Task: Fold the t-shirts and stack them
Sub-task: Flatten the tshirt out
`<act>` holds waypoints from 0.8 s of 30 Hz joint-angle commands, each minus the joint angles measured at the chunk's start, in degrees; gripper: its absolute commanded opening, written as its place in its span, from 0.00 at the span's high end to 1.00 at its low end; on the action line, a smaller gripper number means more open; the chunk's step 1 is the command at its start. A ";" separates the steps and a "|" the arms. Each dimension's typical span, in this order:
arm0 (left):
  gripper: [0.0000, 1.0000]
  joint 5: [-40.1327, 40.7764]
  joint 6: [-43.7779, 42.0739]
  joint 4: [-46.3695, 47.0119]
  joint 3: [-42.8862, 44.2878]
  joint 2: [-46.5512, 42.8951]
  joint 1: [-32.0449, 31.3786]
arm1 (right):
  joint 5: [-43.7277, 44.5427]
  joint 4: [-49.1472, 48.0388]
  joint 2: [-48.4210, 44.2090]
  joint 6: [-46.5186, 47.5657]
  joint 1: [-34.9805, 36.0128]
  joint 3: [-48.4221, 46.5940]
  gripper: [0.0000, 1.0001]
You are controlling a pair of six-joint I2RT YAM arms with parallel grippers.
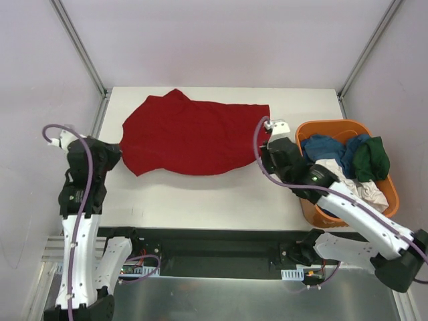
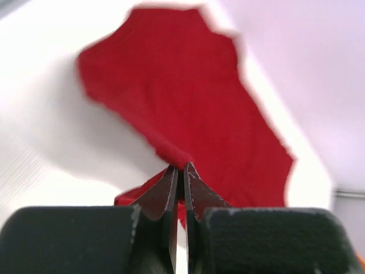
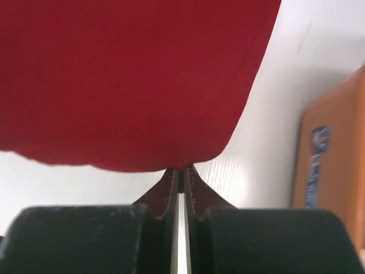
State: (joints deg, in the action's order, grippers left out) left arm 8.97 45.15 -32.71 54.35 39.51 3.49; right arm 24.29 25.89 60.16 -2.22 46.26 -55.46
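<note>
Claws (image 2: 181,166) (image 3: 179,170) on red t-shirt's (image 1: 190,137) opposite edges

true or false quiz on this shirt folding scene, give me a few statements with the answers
1. The dark red t-shirt is held up above the table. True.
2. The left gripper is open, clear of the cloth. False: it is shut on the dark red t-shirt's edge.
3. The orange basket is empty. False: it holds a blue shirt, a dark green shirt and a white shirt.
4. The right gripper is shut on the dark red t-shirt's edge. True.
5. The orange basket stands at the table's right side. True.
</note>
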 commanded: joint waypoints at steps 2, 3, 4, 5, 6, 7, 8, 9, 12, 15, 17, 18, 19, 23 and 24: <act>1.00 -6.07 -4.97 0.63 17.41 -2.59 0.47 | 3.75 -1.63 -8.47 8.10 0.49 -9.04 0.99; 1.00 -6.33 -6.46 0.63 19.81 -2.85 0.38 | 2.35 -1.46 -10.40 10.28 0.67 -10.53 0.99; 1.00 -6.77 -7.08 0.63 24.79 -2.94 0.38 | 1.64 -1.46 -11.29 11.26 0.93 -13.94 0.99; 1.00 -7.38 -7.61 0.63 27.28 -2.94 0.47 | 0.59 -1.54 -12.86 12.32 1.11 -15.45 0.99; 1.00 -7.83 -8.66 0.72 29.83 -2.86 0.38 | -1.68 -1.63 -13.57 13.80 1.11 -17.47 0.99; 1.00 -8.35 -9.11 0.72 34.99 -2.60 0.47 | -3.27 -1.63 -14.10 14.52 1.11 -20.97 0.99; 1.00 -8.88 -9.63 0.80 37.56 -1.98 0.47 | -5.12 -0.85 -14.80 15.31 1.20 -23.35 0.99; 1.00 -10.36 -10.77 0.89 40.28 -1.46 0.47 | -8.88 -0.14 -15.07 15.75 1.20 -25.46 0.99; 1.00 -13.01 -12.97 0.89 50.74 1.18 0.38 | -15.74 1.79 -15.86 16.98 1.11 -32.94 0.99; 1.00 -15.47 -15.43 0.81 60.42 3.99 0.47 | -22.16 5.04 -15.34 17.25 1.20 -40.74 0.99; 1.00 -15.39 -16.57 1.07 66.13 5.83 0.38 | -23.76 8.02 -14.12 17.25 1.11 -44.19 0.99; 1.00 -14.26 -17.54 1.33 67.54 6.28 0.47 | -23.77 8.99 -13.50 17.16 1.20 -47.69 0.99; 1.00 -13.11 -18.07 2.03 69.38 6.89 0.47 | -23.85 10.48 -13.06 17.25 1.20 -49.03 0.99; 1.00 -10.55 -20.18 3.44 72.39 12.24 0.38 | -17.28 11.99 -9.02 19.53 1.20 -54.22 0.99; 1.00 -12.03 -20.45 3.62 72.56 13.39 0.47 | -12.48 11.73 -8.23 20.23 1.11 -54.40 0.99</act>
State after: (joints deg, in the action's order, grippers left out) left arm -2.59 28.56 -31.79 125.93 44.71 3.49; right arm 4.49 35.38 46.68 14.70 47.18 -107.57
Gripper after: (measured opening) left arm 0.014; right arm 0.029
